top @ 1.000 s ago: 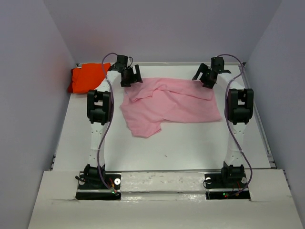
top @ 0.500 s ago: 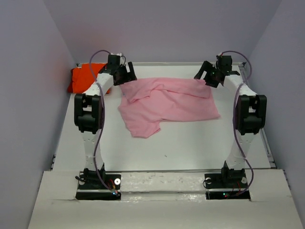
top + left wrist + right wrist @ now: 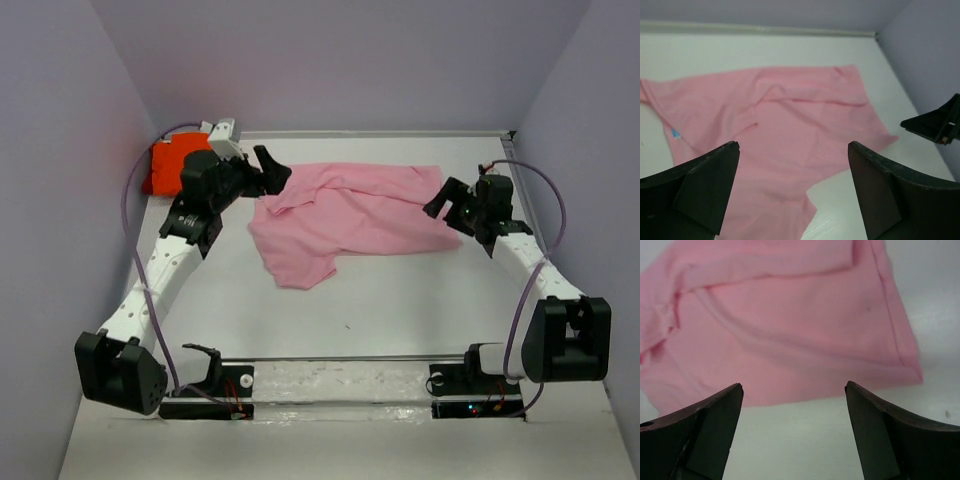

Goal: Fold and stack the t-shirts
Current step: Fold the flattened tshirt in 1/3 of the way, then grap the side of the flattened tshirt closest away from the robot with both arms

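The light pink t-shirt (image 3: 350,215) lies crumpled and partly spread on the white table, with a flap hanging toward the front left. It fills the left wrist view (image 3: 785,120) and the upper part of the right wrist view (image 3: 790,325). The orange t-shirt (image 3: 165,165) sits bunched in the far left corner, partly behind the left arm. My left gripper (image 3: 270,170) hovers open at the pink shirt's far left edge, nothing between its fingers (image 3: 705,180). My right gripper (image 3: 445,200) stands open over the shirt's right edge.
Purple walls close in the table on the left, back and right. A raised rim (image 3: 555,280) runs along the table's right side. The right gripper's dark tip (image 3: 935,125) shows at the right edge of the left wrist view.
Both arms have swung outward and lifted their grippers. The right gripper has come from the far right corner toward me along the shirt's right edge. The pink shirt has barely shifted.
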### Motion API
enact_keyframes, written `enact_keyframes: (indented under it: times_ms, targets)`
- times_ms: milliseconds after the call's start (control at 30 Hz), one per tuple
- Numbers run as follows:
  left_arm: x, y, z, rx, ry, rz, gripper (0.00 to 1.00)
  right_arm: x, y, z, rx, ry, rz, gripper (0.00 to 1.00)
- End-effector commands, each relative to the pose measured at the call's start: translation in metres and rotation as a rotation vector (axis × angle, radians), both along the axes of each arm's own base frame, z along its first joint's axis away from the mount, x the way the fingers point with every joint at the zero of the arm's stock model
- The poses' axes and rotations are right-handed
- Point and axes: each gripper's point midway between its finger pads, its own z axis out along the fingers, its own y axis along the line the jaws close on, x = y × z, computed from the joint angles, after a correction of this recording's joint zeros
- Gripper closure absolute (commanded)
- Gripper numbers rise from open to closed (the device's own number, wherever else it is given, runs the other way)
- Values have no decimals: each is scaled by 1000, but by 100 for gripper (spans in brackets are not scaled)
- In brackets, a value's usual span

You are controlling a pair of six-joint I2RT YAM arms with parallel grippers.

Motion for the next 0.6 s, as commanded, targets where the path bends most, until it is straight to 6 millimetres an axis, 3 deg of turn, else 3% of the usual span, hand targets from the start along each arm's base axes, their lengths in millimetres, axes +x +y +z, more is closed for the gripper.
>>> enact_keyframes:
  times_ms: [0,133,367,567]
  targets:
    - [-12,4,-95,112,193,-17,1,-24,-21,-28,-54,83,-96,12]
    - [-17,6,-98,120,161,-11,1,-38,-39,-49,-123,182,-176,14]
    - [-20,21,-87,149,144,56,1,-53,-71,-49,-248,222,-305,14]
    - [-17,27,-105,180,224,84,1,-66,-89,-64,-331,300,-370,14]
